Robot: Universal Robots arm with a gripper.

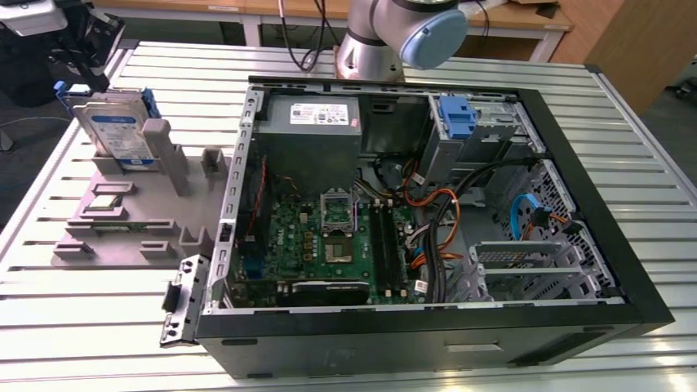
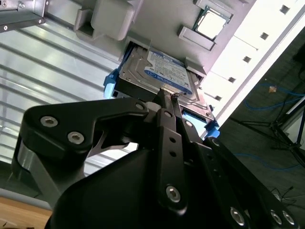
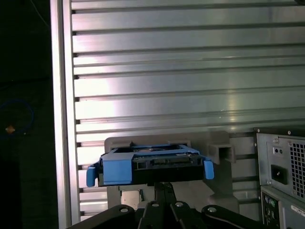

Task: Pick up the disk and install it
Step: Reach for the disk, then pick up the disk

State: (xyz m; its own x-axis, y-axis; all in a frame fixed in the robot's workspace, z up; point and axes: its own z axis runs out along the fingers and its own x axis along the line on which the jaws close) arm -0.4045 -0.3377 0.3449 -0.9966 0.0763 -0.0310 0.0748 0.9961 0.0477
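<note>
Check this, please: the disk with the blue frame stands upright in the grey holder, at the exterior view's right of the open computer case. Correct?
No, the side is wrong. The exterior view shows the disk upright in the grey holder at the exterior view's left of the open computer case.

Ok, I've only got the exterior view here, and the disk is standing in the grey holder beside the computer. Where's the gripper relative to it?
Observer: In the second wrist view the gripper is right at the disk, at the edge facing the arm.
Operator: Which edge is that?
Observer: In the first wrist view it is the edge with what looks like the connector, with a tab of the blue frame at each end.
Operator: Is it centred on that edge?
Observer: Roughly. In the first wrist view the gripper meets it near the middle.
</note>
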